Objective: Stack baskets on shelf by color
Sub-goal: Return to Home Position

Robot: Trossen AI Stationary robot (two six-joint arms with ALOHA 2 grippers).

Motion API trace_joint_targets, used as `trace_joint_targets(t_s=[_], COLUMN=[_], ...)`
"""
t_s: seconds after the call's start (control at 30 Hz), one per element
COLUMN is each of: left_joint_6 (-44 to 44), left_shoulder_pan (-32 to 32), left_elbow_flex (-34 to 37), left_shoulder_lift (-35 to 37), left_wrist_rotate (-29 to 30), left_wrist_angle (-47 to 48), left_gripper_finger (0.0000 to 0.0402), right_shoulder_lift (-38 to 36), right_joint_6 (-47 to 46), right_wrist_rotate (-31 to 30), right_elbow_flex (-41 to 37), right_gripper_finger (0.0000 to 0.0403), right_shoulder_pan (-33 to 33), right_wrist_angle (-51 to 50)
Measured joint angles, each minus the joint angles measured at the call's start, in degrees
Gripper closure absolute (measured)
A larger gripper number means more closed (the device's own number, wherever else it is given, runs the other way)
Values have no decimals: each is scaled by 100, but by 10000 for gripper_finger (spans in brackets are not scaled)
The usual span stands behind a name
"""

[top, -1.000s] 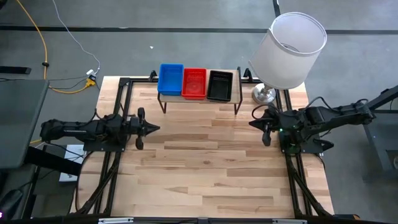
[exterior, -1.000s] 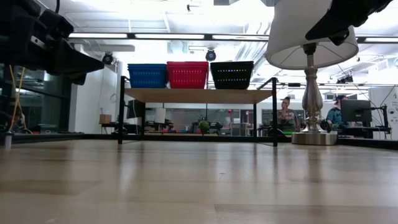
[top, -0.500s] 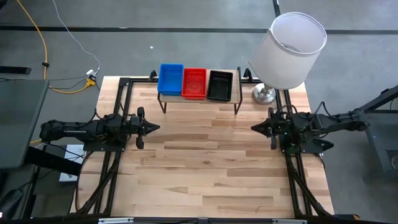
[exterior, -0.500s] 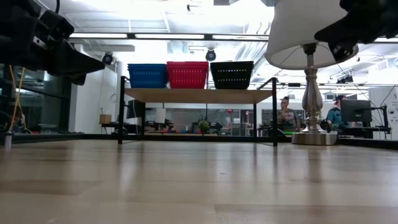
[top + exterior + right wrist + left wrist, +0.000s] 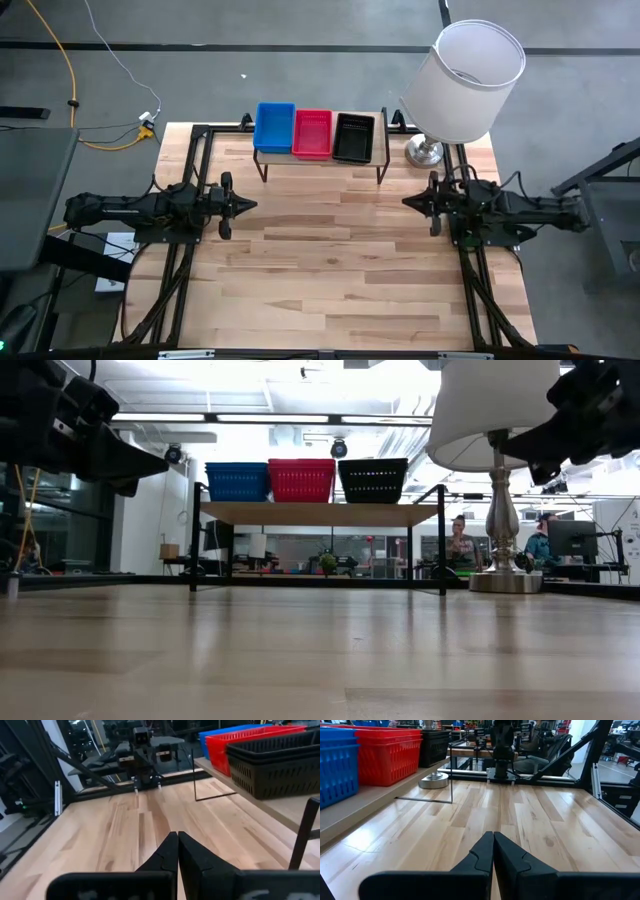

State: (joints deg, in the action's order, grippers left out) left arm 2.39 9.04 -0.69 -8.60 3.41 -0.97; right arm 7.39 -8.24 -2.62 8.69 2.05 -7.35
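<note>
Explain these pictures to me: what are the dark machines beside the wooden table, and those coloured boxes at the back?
They are two robot arms, each ending in a two-finger gripper. One picture looks straight down from above, one looks level across the table, and two come from cameras on the arms' wrists. The left gripper and the right gripper point at each other over the wood, fingers shut, holding nothing. At the back stands a low shelf carrying plastic baskets grouped by colour: blue baskets, red baskets, black baskets. A lamp stands beside it, near the right arm.
</note>
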Motion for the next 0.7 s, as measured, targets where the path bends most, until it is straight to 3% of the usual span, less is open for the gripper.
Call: trace_joint_targets(t_s=[0.37, 0.7], left_joint_6=[-2, -2], left_shoulder_pan=[0, -2], left_elbow_flex=[0, 2], left_shoulder_lift=[0, 0], left_wrist_rotate=[1, 1], left_wrist_angle=[0, -7], left_gripper_finger=[401, 401], right_shoulder_lift=[-666, -706], right_joint_6=[569, 429], right_wrist_rotate=[-108, 162], right_elbow_flex=[-799, -812], right_gripper_finger=[403, 403], right_shoulder_pan=[-153, -318], right_wrist_angle=[897, 846])
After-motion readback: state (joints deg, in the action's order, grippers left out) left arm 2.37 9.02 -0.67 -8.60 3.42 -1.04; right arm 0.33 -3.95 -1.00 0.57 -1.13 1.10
